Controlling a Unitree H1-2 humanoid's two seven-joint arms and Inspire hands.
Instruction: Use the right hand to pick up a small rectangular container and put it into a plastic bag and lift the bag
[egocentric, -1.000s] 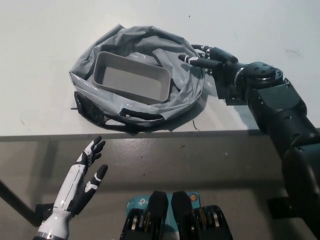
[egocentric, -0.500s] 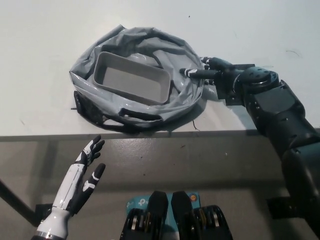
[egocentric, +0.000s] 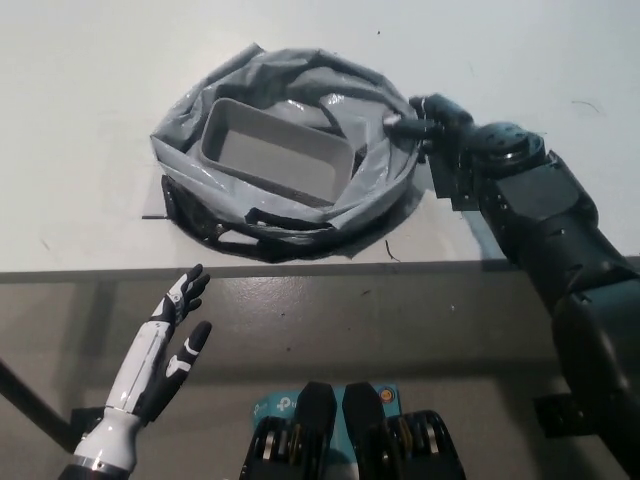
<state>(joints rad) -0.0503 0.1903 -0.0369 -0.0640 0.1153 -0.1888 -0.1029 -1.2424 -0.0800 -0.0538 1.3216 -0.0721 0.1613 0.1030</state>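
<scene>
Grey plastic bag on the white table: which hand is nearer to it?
Right. The black right hand is at the grey plastic bag's right rim, fingers closed on it; the white left hand rests open below the table edge.

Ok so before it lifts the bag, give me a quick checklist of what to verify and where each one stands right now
1. Container inside the grey plastic bag: ok, it sits in the middle of the bag.
2. Right hand at the bag's right rim: ok, touching it.
3. Right hand closed on the rim: ok, the fingers are pinching it.
4. Bag off the white table: not ok, it rests there.
5. Left hand clear of the bag: ok, open, low at the lower left.
</scene>
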